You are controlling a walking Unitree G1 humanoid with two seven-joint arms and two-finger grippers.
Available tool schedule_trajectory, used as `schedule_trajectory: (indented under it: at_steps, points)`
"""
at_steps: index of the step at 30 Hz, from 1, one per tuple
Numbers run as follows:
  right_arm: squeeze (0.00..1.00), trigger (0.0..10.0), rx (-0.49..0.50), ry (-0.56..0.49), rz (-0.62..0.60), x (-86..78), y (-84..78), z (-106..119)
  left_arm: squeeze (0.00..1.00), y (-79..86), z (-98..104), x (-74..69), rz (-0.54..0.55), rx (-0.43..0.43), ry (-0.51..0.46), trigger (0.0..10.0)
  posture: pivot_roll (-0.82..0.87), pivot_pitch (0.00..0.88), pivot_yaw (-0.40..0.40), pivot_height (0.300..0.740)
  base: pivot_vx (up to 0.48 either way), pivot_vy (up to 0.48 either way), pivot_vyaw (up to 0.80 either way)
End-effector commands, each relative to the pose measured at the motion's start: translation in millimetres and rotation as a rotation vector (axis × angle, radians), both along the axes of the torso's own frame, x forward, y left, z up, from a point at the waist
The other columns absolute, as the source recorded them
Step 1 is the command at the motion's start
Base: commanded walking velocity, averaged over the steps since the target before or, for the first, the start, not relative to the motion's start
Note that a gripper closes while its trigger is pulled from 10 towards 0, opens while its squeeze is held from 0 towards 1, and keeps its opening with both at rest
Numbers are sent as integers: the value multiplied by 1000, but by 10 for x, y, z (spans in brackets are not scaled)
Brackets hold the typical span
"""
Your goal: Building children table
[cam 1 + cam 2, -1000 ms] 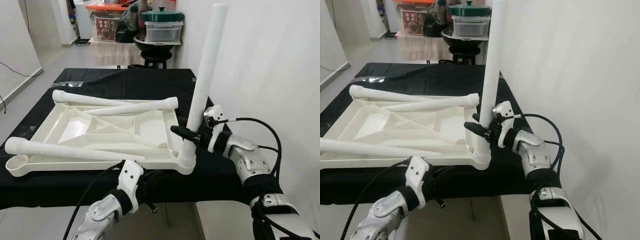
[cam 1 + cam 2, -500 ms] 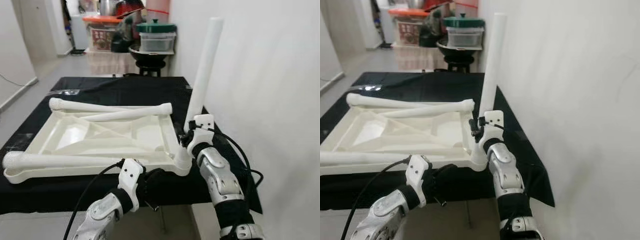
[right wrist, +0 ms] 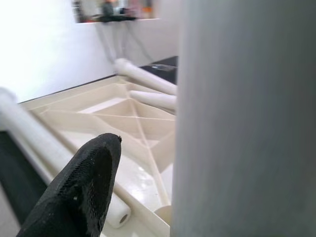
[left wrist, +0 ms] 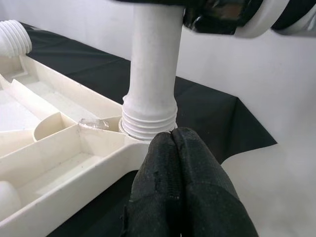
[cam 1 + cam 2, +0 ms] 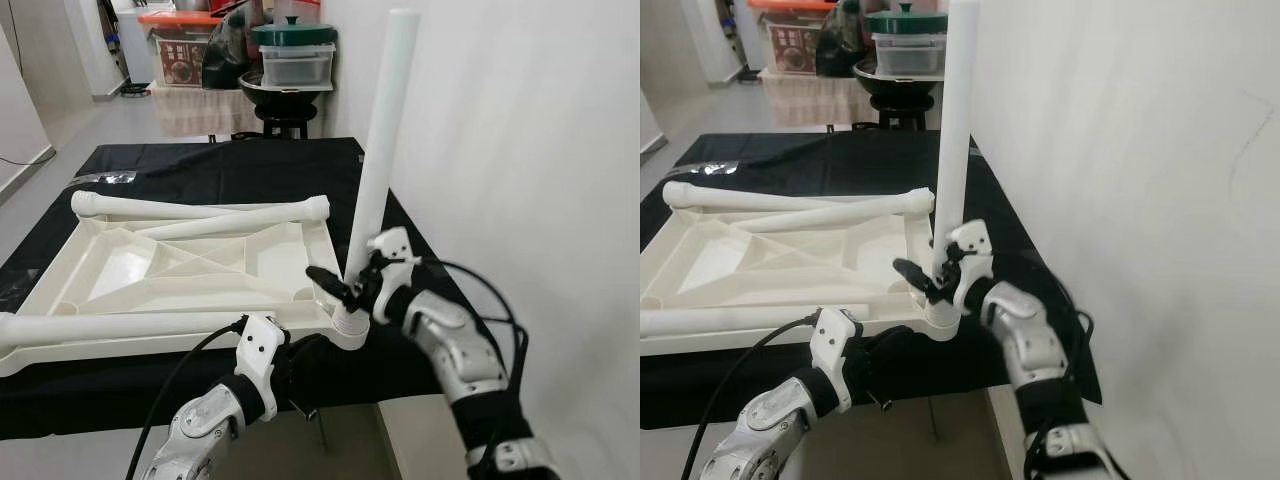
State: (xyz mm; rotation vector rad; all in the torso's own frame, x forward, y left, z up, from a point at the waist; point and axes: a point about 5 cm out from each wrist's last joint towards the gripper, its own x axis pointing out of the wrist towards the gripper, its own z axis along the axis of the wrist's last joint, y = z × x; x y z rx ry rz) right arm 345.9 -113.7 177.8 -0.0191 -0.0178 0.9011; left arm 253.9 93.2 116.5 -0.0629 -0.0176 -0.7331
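Note:
The white plastic tabletop [image 5: 180, 270] lies upside down on a black-covered table. One white leg [image 5: 378, 150] stands upright in its near right corner socket [image 5: 348, 325]. My right gripper [image 5: 345, 285] reaches around this leg just above the socket. In the right wrist view one black finger [image 3: 84, 187] stands clear of the leg [image 3: 247, 118], so the gripper is open. My left gripper [image 4: 173, 143] is shut on nothing, its tips just under that corner, below the leg's threaded base [image 4: 149, 121]. Two loose legs [image 5: 200, 210] lie across the far side. A third leg [image 5: 110, 325] lies along the near edge.
The black tablecloth [image 5: 230, 165] hangs over the table's front edge. A white wall [image 5: 520, 150] runs close along the right. Storage bins and a lidded pot [image 5: 292, 50] stand behind the table. Grey floor [image 5: 110, 115] opens at the far left.
My right wrist has turned about the upright leg, and its forearm has swung back out to the right. The left arm stays put. The camera has shifted a little.

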Motion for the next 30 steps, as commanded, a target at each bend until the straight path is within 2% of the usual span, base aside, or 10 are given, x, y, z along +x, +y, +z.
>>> schedule_trajectory:
  at_steps: [1,4,5,6,7,23,25,26,29,30]
  points:
    - [0,10000,-36,5,106,29,-5,-38,0,-23,-29,15,-7,4,7,10000,-23,0,-60,740,0,0,0]
    - [0,10000,-50,23,126,79,-40,-47,0,-27,-33,18,-8,6,7,10000,-20,0,-61,740,0,0,0]
    - [0,3255,-59,41,144,117,-63,-57,0,-32,-37,21,-9,8,6,10000,-20,0,-61,740,0,0,0]
    - [0,3255,-59,41,144,117,-63,-57,0,-32,-37,21,-9,8,6,10000,-20,0,-61,740,0,0,0]
    - [0,0,-60,54,153,138,-72,-63,0,-35,-41,22,-9,9,6,10000,-20,0,-61,740,0,0,0]
    - [0,0,-184,130,-1,164,-364,-349,0,-61,-57,6,-10,4,5,10000,-20,0,-78,740,0,0,0]
    - [0,0,-186,153,-357,205,-456,-491,0,-48,-59,-8,-10,1,8,10000,-29,0,-77,740,0,0,0]
    - [0,0,-31,205,-622,140,-448,-576,0,-39,-54,-15,-9,-4,10,10000,-40,0,-75,740,0,0,0]
    - [0,0,144,311,-894,-9,-502,-695,0,-31,-48,-20,-8,-9,12,10000,-40,0,-75,740,0,0,0]
    - [0,0,46,207,-745,-101,-247,-664,0,-14,-44,-15,-7,-14,16,10000,-80,0,-41,740,0,0,0]
